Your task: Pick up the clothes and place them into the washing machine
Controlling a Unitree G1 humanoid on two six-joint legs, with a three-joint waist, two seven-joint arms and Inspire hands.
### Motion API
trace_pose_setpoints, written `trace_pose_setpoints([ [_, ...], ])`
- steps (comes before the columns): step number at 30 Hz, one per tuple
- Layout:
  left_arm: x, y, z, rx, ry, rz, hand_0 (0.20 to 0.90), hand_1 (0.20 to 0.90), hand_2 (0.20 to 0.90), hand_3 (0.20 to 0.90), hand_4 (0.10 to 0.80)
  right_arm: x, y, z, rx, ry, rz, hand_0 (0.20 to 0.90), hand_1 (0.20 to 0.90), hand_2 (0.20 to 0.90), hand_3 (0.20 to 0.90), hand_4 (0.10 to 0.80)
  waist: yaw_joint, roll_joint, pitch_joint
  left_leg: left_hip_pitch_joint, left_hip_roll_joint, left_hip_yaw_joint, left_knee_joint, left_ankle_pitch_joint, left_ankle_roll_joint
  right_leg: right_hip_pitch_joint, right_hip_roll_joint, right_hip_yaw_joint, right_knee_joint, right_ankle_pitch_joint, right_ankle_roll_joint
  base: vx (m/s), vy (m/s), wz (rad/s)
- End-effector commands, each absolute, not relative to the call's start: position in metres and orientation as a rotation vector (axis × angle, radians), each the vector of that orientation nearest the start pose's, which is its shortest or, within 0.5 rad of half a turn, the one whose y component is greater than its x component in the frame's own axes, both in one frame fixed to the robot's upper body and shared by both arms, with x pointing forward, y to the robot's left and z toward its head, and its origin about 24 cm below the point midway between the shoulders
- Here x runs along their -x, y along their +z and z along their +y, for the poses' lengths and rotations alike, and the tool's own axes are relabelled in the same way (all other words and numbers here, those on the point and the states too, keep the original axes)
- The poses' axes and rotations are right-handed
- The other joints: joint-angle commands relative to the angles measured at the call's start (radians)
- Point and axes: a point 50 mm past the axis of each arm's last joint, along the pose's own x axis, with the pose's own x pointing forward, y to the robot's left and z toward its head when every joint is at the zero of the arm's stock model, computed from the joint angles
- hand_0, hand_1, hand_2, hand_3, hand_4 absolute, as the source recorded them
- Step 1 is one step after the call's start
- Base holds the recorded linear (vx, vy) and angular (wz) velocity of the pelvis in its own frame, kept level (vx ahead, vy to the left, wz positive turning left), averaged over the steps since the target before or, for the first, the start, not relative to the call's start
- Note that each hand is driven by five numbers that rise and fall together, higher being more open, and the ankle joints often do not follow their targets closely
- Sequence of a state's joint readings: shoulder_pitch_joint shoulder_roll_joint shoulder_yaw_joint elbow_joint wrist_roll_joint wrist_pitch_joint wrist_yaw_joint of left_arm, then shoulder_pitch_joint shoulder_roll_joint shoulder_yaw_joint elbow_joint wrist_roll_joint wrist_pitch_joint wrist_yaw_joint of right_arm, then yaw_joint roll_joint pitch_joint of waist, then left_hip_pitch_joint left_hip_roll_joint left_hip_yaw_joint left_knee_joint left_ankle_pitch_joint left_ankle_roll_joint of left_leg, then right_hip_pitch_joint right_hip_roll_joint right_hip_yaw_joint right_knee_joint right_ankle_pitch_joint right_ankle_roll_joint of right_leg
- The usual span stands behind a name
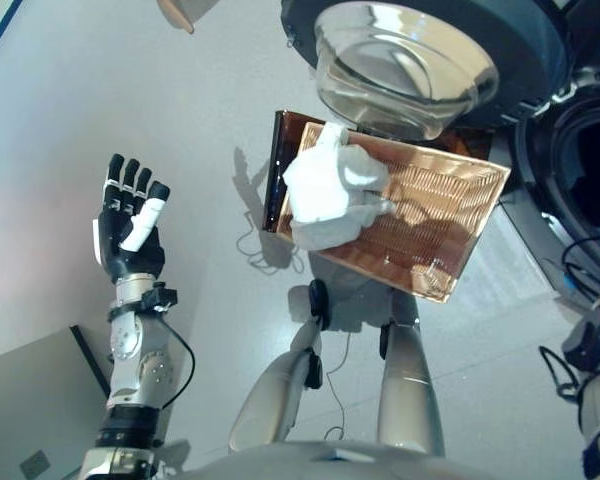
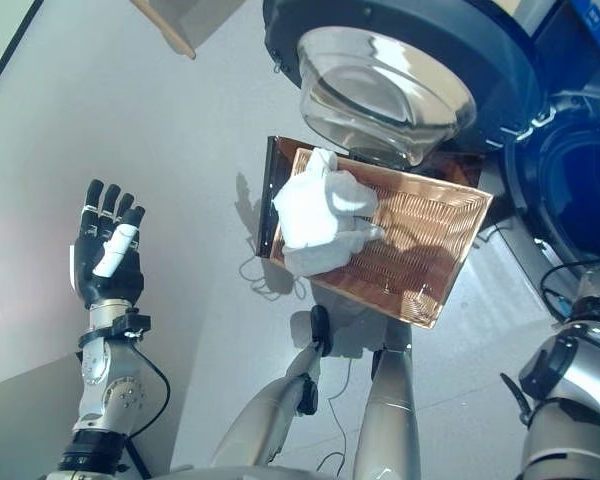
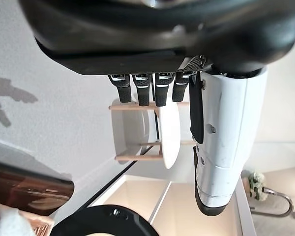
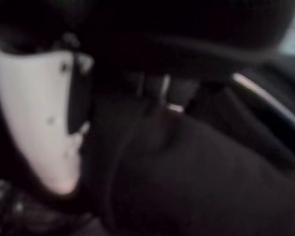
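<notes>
White clothes (image 1: 330, 195) lie bunched at the 9 o'clock end of a woven basket (image 1: 450, 215) on a brown stand, just below the washing machine's open glass door (image 1: 405, 65). My left robot hand (image 1: 130, 225), fingers straight and empty, hovers well apart at 9 o'clock of the bundle. To grasp well, I judge I should swing toward 3 o'clock, descend over the heap's middle. My right robot hand (image 4: 49, 113) appears only in its wrist view; its fingers I cannot tell.

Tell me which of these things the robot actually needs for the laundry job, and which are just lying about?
Needed: white clothes, lying in the brown basket; washing machine's open glass door; left hand, open and empty.

Lying about: wooden stool; grey panel on the floor.
</notes>
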State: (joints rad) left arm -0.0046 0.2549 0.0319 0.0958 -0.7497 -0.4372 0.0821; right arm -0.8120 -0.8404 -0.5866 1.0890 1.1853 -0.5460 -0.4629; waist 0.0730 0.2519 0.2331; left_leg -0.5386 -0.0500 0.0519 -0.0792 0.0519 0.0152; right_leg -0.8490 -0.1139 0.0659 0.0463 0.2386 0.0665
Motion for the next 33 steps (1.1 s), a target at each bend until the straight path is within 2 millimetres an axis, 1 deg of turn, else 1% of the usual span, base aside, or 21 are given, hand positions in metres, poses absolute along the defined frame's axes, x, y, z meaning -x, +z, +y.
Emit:
trace_pose_setpoints([
  [1,-0.225,0.108,0.259,0.432,0.317,-0.617,0.900,0.900,0.900,0.900,0.800,-0.201,0.253,-0.482,-0.725,-1.332,-1.050,0.200,0.200,0.200,0.200,0.300,-0.022,0.026,-0.064,0.004,0.018,-0.037,-0.008,-0.009,-0.109,-0.018,-0.005,-0.064,0.156,-0.159,0.027,0.023,0.001,-0.09],
  [5,-0.225,0.109,0.260,0.429,0.319,-0.623,0.900,0.900,0.900,0.900,0.800,-0.202,0.246,-0.479,-0.715,-1.332,-1.044,0.200,0.200,0.200,0.200,0.300,-0.024,0.027,-0.073,0.010,0.018,-0.039,-0.008,-0.020,-0.107,-0.014,-0.004,-0.061,0.155,-0.171,0.029,0.052,0.013,-0.05],
  [9,-0.223,0.108,0.264,0.429,0.345,-0.628,0.900,0.900,0.900,0.900,0.800,-0.206,0.239,-0.475,-0.710,-1.318,-1.034,0.200,0.200,0.200,0.200,0.300,-0.025,0.027,-0.077,0.010,0.015,-0.039,-0.008,-0.017,-0.108,-0.012,-0.004,-0.064,0.147,-0.161,0.026,0.009,0.000,0.00],
  [10,-0.223,0.109,0.264,0.433,0.347,-0.631,0.900,0.900,0.900,0.900,0.800,-0.207,0.235,-0.474,-0.705,-1.310,-1.026,0.367,0.367,0.367,0.367,0.420,-0.024,0.027,-0.080,0.015,0.015,-0.040,-0.008,-0.024,-0.107,-0.007,-0.003,-0.066,0.149,-0.170,0.027,0.000,0.000,0.00],
  [11,-0.222,0.108,0.264,0.436,0.349,-0.631,0.900,0.900,0.900,0.900,0.800,-0.208,0.233,-0.474,-0.704,-1.306,-1.021,0.900,0.900,0.900,0.900,0.800,-0.026,0.027,-0.079,0.013,0.013,-0.042,-0.008,-0.017,-0.108,-0.010,-0.004,-0.065,0.147,-0.158,0.025,0.035,0.007,0.03],
  [12,-0.222,0.107,0.265,0.439,0.355,-0.624,0.900,0.900,0.900,0.900,0.800,-0.208,0.230,-0.474,-0.703,-1.307,-1.012,0.900,0.900,0.900,0.900,0.800,-0.025,0.028,-0.083,0.020,0.013,-0.045,-0.008,-0.026,-0.107,-0.002,-0.003,-0.068,0.148,-0.171,0.026,-0.018,0.008,0.05],
  [13,-0.223,0.106,0.265,0.447,0.358,-0.622,0.900,0.900,0.900,0.900,0.800,-0.208,0.229,-0.474,-0.707,-1.306,-1.007,0.900,0.900,0.900,0.900,0.800,-0.026,0.026,-0.084,0.018,0.011,-0.046,-0.008,-0.020,-0.107,-0.003,-0.003,-0.067,0.147,-0.161,0.024,0.034,0.017,0.02],
  [16,-0.222,0.104,0.266,0.451,0.359,-0.616,0.900,0.900,0.900,0.900,0.800,-0.210,0.223,-0.475,-0.707,-1.309,-0.973,0.900,0.900,0.900,0.900,0.800,-0.023,0.028,-0.087,0.028,0.009,-0.048,-0.008,-0.029,-0.106,0.008,-0.002,-0.069,0.146,-0.170,0.025,-0.012,0.002,0.01],
  [17,-0.222,0.104,0.266,0.453,0.357,-0.616,0.900,0.900,0.900,0.900,0.800,-0.211,0.222,-0.475,-0.709,-1.307,-0.966,0.900,0.900,0.900,0.900,0.800,-0.024,0.026,-0.086,0.024,0.007,-0.048,-0.008,-0.022,-0.106,0.006,-0.005,-0.071,0.141,-0.158,0.024,-0.035,0.011,0.05],
  [20,-0.222,0.105,0.267,0.450,0.351,-0.621,0.900,0.900,0.900,0.900,0.800,-0.214,0.219,-0.473,-0.704,-1.304,-0.944,0.900,0.900,0.900,0.900,0.800,-0.024,0.029,-0.088,0.031,0.007,-0.050,-0.008,-0.031,-0.105,0.014,-0.006,-0.074,0.140,-0.167,0.026,-0.012,0.002,0.02],
  [21,-0.221,0.106,0.267,0.448,0.349,-0.623,0.900,0.900,0.900,0.900,0.800,-0.215,0.218,-0.473,-0.703,-1.304,-0.935,0.900,0.900,0.900,0.900,0.800,-0.025,0.028,-0.085,0.028,0.005,-0.051,-0.008,-0.024,-0.106,0.013,-0.008,-0.076,0.138,-0.158,0.025,0.000,0.000,0.00],
  [23,-0.221,0.107,0.267,0.445,0.348,-0.625,0.900,0.900,0.900,0.900,0.800,-0.219,0.216,-0.470,-0.697,-1.285,-0.914,0.900,0.900,0.900,0.900,0.800,-0.025,0.028,-0.082,0.027,0.002,-0.053,-0.008,-0.022,-0.104,0.013,-0.010,-0.078,0.139,-0.156,0.025,-0.042,0.027,0.03],
  [26,-0.221,0.105,0.266,0.449,0.341,-0.618,0.900,0.900,0.900,0.900,0.800,-0.225,0.204,-0.467,-0.685,-1.278,-0.853,0.900,0.900,0.900,0.900,0.800,-0.026,0.026,-0.080,0.033,-0.001,-0.057,-0.008,-0.023,-0.102,0.020,-0.012,-0.078,0.144,-0.154,0.025,-0.009,0.017,0.06],
  [27,-0.222,0.103,0.266,0.451,0.339,-0.607,0.900,0.900,0.900,0.900,0.800,-0.226,0.194,-0.467,-0.652,-1.285,-0.789,0.900,0.900,0.900,0.900,0.800,-0.025,0.024,-0.081,0.042,0.000,-0.059,-0.008,-0.029,-0.101,0.029,-0.013,-0.078,0.149,-0.165,0.026,-0.011,0.011,0.05],
  [28,-0.222,0.103,0.266,0.451,0.339,-0.607,0.900,0.900,0.900,0.900,0.800,-0.226,0.193,-0.467,-0.652,-1.285,-0.788,0.900,0.900,0.900,0.900,0.800,-0.027,0.023,-0.079,0.039,-0.002,-0.059,-0.008,-0.022,-0.101,0.028,-0.014,-0.078,0.146,-0.155,0.025,0.000,0.004,0.06],
  [29,-0.225,0.101,0.264,0.451,0.327,-0.593,0.900,0.900,0.900,0.900,0.800,-0.233,0.171,-0.464,-0.522,-1.273,-0.600,0.900,0.900,0.900,0.900,0.800,-0.027,0.014,-0.077,0.053,-0.001,-0.059,-0.008,-0.027,-0.099,0.040,-0.016,-0.080,0.153,-0.159,0.026,-0.052,-0.012,0.06],
  [30,-0.228,0.100,0.262,0.443,0.310,-0.582,0.900,0.900,0.900,0.900,0.800,-0.243,0.147,-0.455,-0.404,-1.234,-0.422,0.900,0.900,0.900,0.900,0.800,-0.029,0.003,-0.070,0.064,-0.002,-0.059,-0.008,-0.027,-0.097,0.057,-0.017,-0.083,0.152,-0.157,0.026,-0.025,-0.011,0.05],
  [31,-0.227,0.100,0.263,0.441,0.312,-0.581,0.900,0.900,0.900,0.900,0.800,-0.244,0.146,-0.454,-0.403,-1.233,-0.420,0.900,0.900,0.900,0.900,0.800,-0.031,0.003,-0.068,0.066,-0.002,-0.059,-0.008,-0.027,-0.097,0.060,-0.018,-0.083,0.151,-0.157,0.026,-0.061,-0.016,0.03],
  [32,-0.228,0.099,0.262,0.444,0.312,-0.579,0.900,0.900,0.900,0.900,0.800,-0.247,0.136,-0.450,-0.410,-1.218,-0.387,0.900,0.900,0.900,0.900,0.800,-0.034,-0.001,-0.065,0.065,-0.005,-0.059,-0.008,-0.021,-0.095,0.061,-0.019,-0.085,0.145,-0.146,0.026,0.000,0.000,0.00],
  [33,-0.229,0.097,0.263,0.442,0.315,-0.568,0.900,0.900,0.900,0.900,0.800,-0.247,0.122,-0.446,-0.404,-1.213,-0.323,0.900,0.900,0.900,0.900,0.800,-0.034,-0.007,-0.067,0.074,-0.003,-0.060,-0.008,-0.029,-0.093,0.074,-0.018,-0.087,0.143,-0.155,0.027,0.000,0.000,0.00],
])
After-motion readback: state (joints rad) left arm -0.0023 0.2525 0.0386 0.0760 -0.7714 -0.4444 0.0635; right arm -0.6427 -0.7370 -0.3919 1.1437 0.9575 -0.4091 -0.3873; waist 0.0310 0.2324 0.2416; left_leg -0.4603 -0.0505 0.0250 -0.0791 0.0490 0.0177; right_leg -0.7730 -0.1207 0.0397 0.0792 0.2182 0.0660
